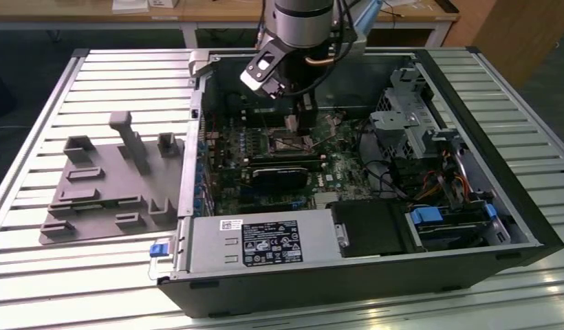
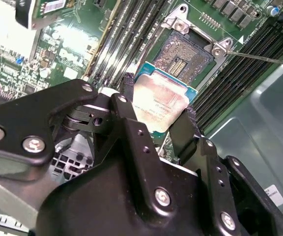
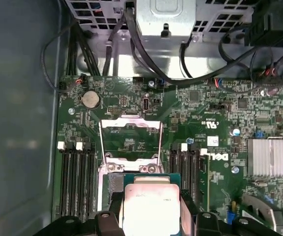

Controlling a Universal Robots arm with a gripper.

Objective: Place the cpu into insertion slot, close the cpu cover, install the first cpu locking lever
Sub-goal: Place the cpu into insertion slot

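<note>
Closed on opposite edges of the cpu (image 2: 161,105), the hand (image 2: 158,98) is held close above the insertion slot (image 2: 181,59), where nothing is yet seated; beyond it the cpu cover (image 3: 130,119) is seen raised open and the locking lever (image 2: 259,58) unlatched, so all three steps are judged outstanding.

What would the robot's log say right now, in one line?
tool: shut on cpu | cpu: close to insertion slot, not seated | cpu cover: open

Open PC case (image 1: 507,180) on slatted bench (image 1: 43,289). Grey fixture tray (image 1: 98,199) beside case, exterior view's left. Inside case, near edge: power supply (image 1: 254,244), blue drive caddy (image 1: 427,216).
</note>
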